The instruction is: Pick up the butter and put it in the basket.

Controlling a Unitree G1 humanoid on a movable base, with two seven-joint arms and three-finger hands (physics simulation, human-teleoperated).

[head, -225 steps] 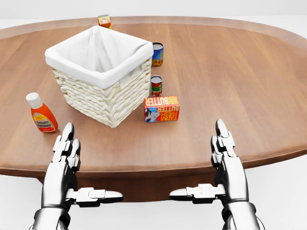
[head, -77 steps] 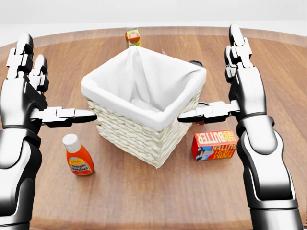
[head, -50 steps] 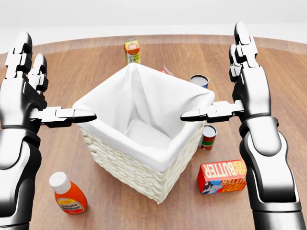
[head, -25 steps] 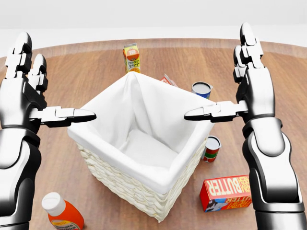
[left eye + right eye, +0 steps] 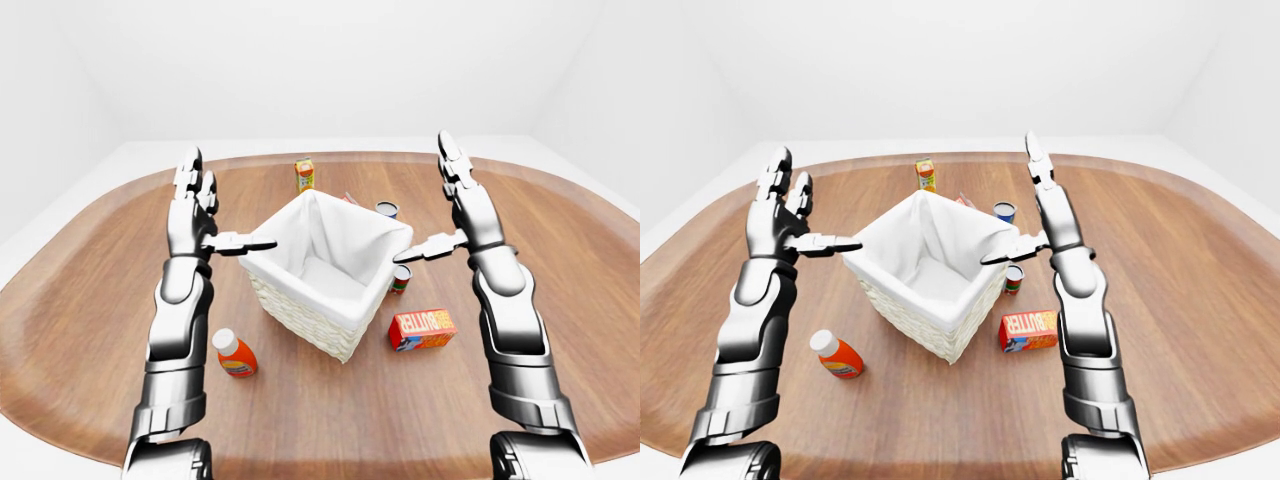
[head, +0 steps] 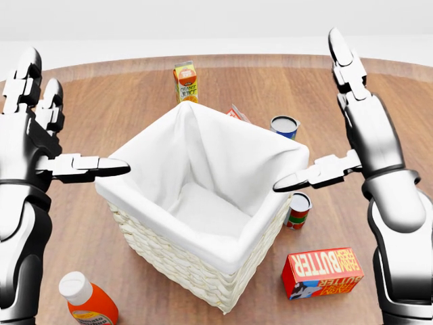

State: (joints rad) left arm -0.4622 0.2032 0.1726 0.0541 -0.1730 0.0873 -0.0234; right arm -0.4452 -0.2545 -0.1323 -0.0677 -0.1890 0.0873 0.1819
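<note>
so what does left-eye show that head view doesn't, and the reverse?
Only left-eye: the whole oval table, the white walls, both arms down to the elbows and beyond.
Only head view: the print on the butter box and the basket liner's inside show close up.
Both: left hand and right hand raised and open either side of the basket, ketchup bottle, juice carton, two cans.

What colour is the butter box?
Red, with yellow letters: the butter box shows best in the head view.
</note>
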